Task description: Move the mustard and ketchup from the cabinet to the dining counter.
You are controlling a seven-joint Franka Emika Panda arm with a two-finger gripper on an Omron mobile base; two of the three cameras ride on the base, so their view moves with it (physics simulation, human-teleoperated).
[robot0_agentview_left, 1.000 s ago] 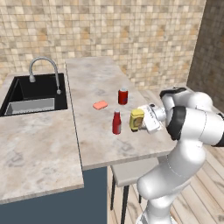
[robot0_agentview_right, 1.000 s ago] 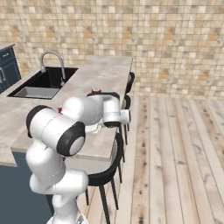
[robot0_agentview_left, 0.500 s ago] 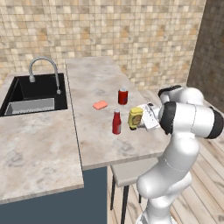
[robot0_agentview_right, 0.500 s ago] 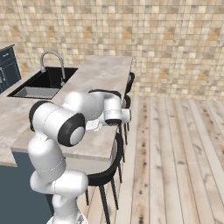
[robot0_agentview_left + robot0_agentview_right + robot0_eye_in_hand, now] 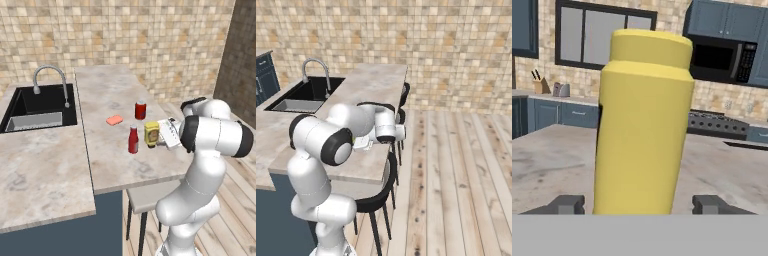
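Both claw fingers [image 5: 564, 204] (now apart) off mustard [image 5: 151, 133]

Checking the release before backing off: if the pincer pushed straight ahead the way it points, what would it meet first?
The mustard: it stands right between the open fingers on the dining counter. The ketchup likely sits just beyond.

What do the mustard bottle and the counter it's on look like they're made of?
The mustard looks like matte yellow plastic: flat, even colour, no glints, likely squeezable. The dining counter looks like polished beige marble or stone laminate: mottled veining, smooth flat slab with an overhanging edge. As a render, neither is certain.
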